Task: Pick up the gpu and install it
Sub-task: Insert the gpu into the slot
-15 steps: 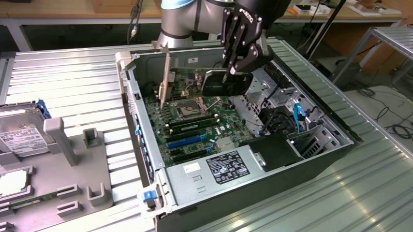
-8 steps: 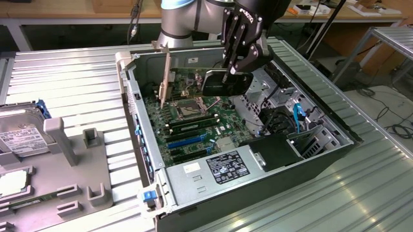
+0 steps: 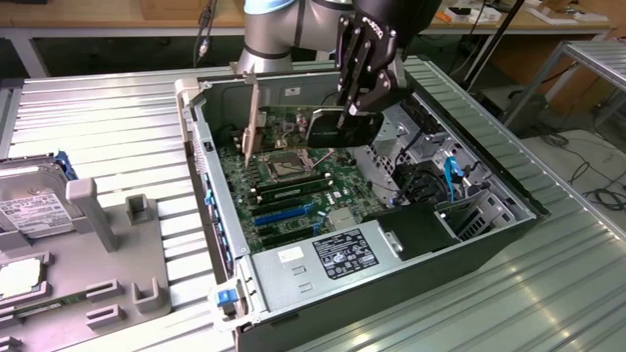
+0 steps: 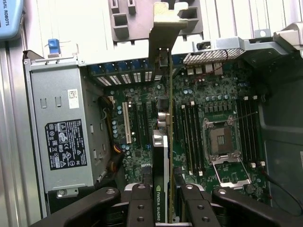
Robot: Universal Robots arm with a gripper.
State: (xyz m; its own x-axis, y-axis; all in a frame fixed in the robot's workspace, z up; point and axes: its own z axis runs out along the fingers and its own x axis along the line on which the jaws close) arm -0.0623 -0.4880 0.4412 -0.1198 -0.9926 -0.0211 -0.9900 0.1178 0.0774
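A ribbed silver metal table (image 3: 117, 117) carries everything, and wooden workbenches stand behind it. At the exterior view's left, a grey plastic holder tray (image 3: 98, 242) keeps a silver hard drive with a white label (image 3: 29, 202). In the middle lies an open black and silver computer case (image 3: 230, 242), with its green motherboard (image 3: 313, 183) facing up. Over this board the gpu (image 3: 338, 126) (image 4: 163, 142), a thin green card with a black cooler and a long silver bracket, stands on its edge. The black gripper (image 3: 364, 99) (image 4: 163, 208) pinches it from both faces, at the cooler end.
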